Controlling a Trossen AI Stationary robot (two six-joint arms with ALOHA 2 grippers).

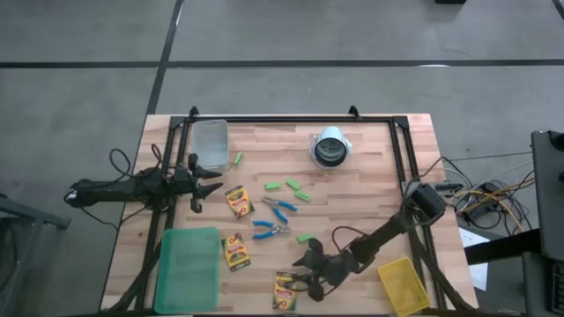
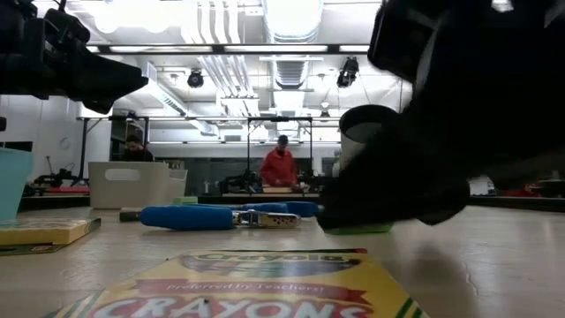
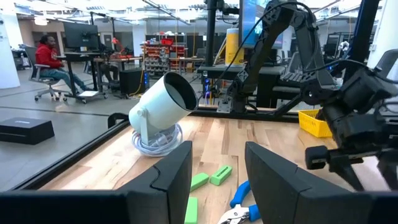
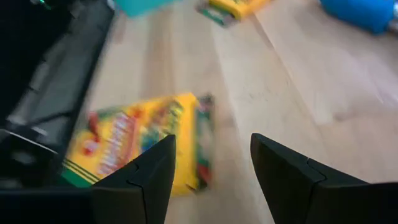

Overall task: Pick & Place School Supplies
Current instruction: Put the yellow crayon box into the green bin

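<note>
Right pincer (image 1: pixel 310 280) spread, empty, just above crayon box (image 1: pixel 285 291); left pincer (image 1: pixel 201 187) likewise spread, empty.

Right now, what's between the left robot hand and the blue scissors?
In the high view, one crayon box lies between the left gripper and the scissors.

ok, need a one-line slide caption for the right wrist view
Right gripper, fingers open, hovers just above the wooden table beside a yellow-and-green crayon box.
</note>
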